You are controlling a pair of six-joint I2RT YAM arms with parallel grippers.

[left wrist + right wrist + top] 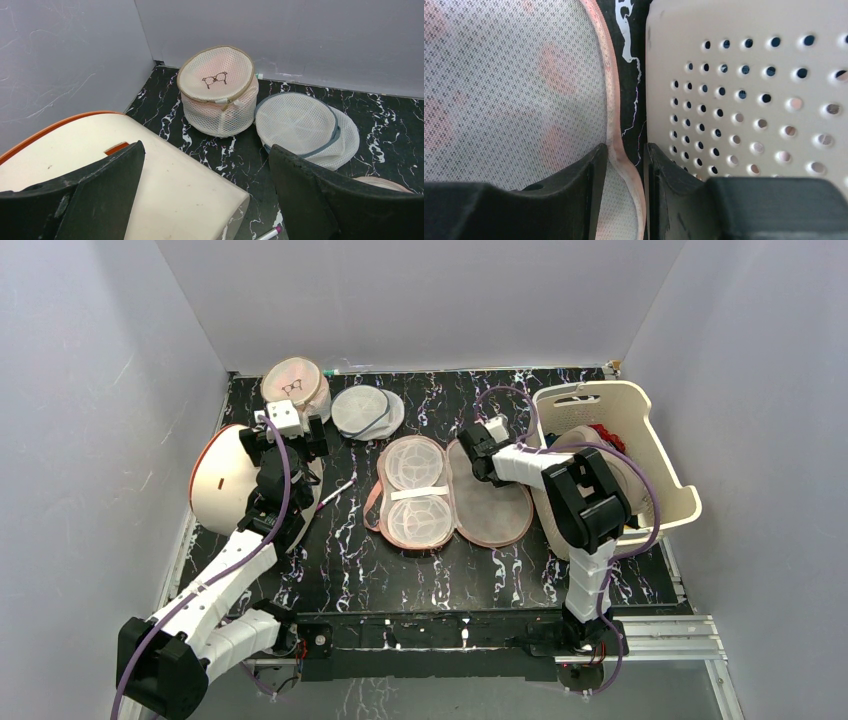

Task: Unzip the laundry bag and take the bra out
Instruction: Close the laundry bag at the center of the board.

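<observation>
While the left gripper (pixel 206 155) gapes empty above one orange-rimmed tub (pixel 222 480), by two mesh pouches, the pink pouch (pixel 295 388) and the white pouch (pixel 366 412), the one laundry bag (pixel 488 502) lies spread open mid-table; the right gripper (pixel 625 150), nearly closed around its rim beside one basket (pixel 590 405), should pin that flap flat; no bra shows plainly.

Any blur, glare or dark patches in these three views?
Top external: even light, sharp, no glare. Left wrist: the icon pouch crisp, near jaws dark. Right wrist: the laundry bag mesh sharp up close, jaws nearly black.
</observation>
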